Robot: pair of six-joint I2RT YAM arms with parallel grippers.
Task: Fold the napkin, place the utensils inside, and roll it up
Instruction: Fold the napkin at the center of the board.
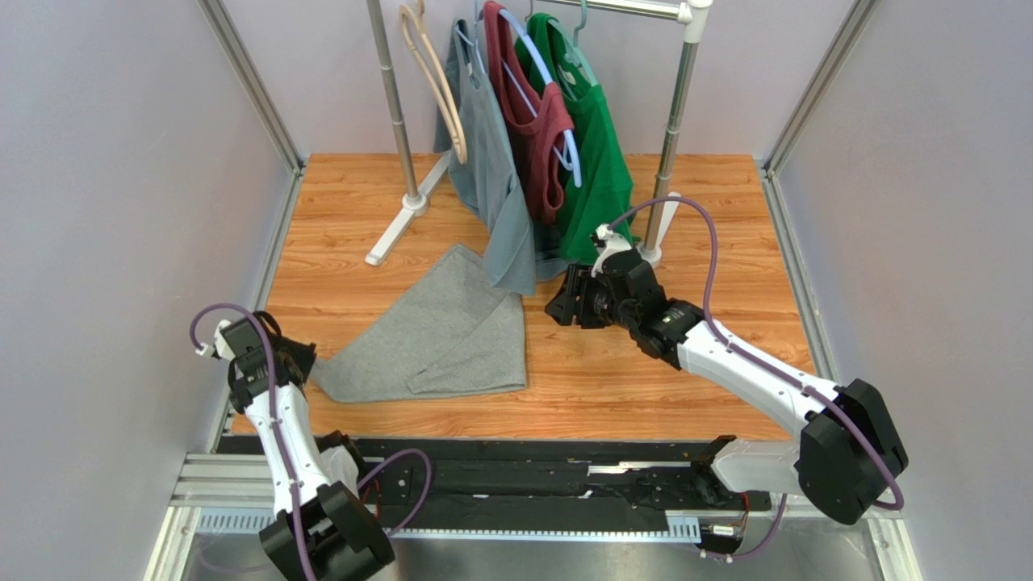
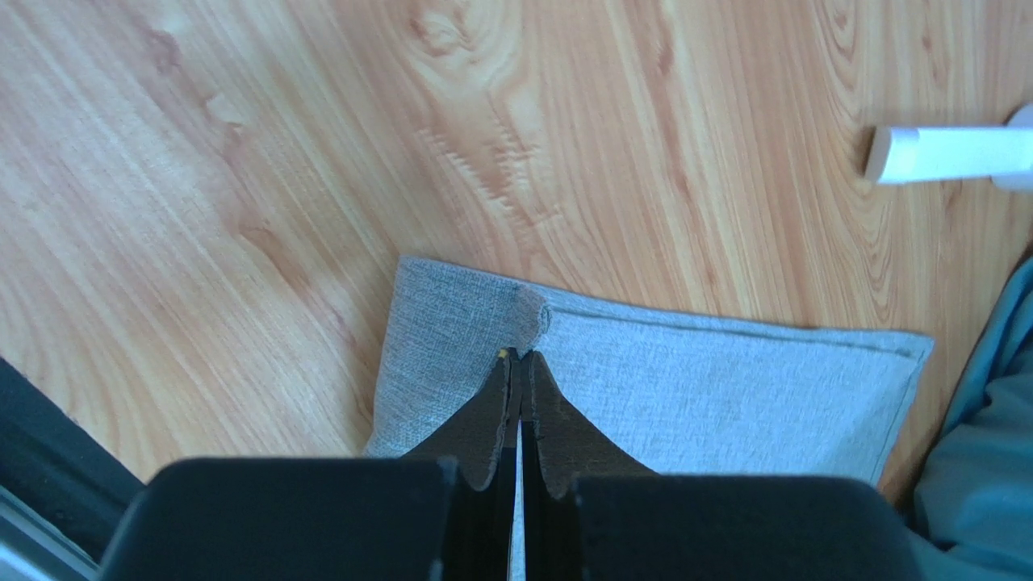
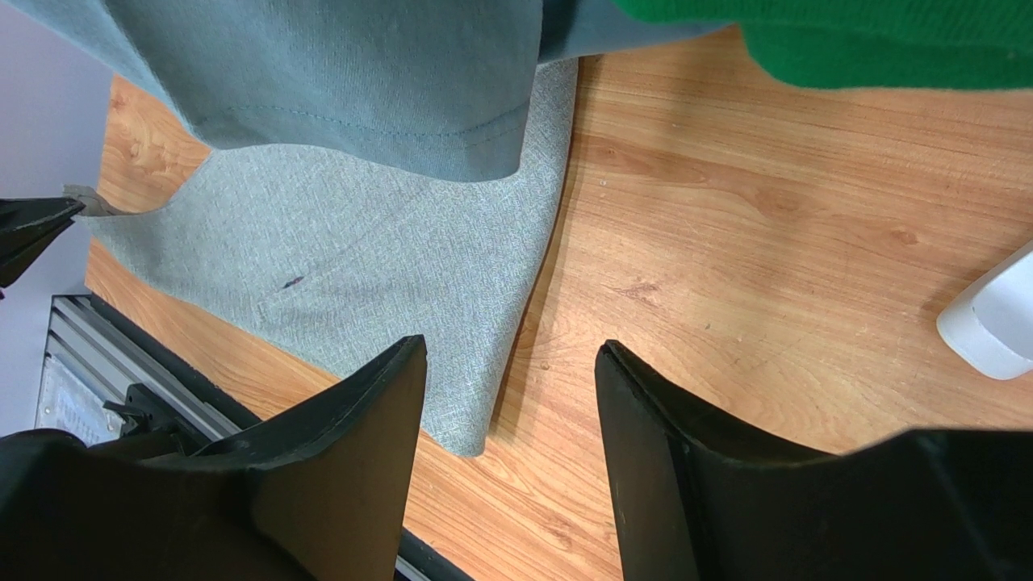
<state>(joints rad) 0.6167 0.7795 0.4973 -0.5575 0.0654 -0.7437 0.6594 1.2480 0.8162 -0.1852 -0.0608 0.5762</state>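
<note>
Wood-grain table, clothes rack at the far side; all places below are given relative to that rack.

Left gripper: well off to the near-left of the rack, at the napkin's left corner. Fingers are clenched together with no gap. The tips sit on a small pucker at the hem, which reads as a pinch on the cloth corner. From these jaws the rest of the cloth runs away toward the rack.

The napkin: flat on the table on the near side of the rack, except for its lifted left corner. Its far corner is tucked under the hem of the grey shirt hanging there. Its long axis runs from the pinched corner toward the rack's right post. One layer is already doubled over along the near edge.

Right gripper: just near of the rack's right post. Jaws are partly open, holding nothing and touching nothing. It hovers over bare wood just right of the napkin. The cloth lies to the left of the jaws.

Judgement: the left arm owns the fold. The move turns on carrying that corner along the long axis toward the rack. The shirt hem over the far corner could snag.

No fork in any view.
</note>
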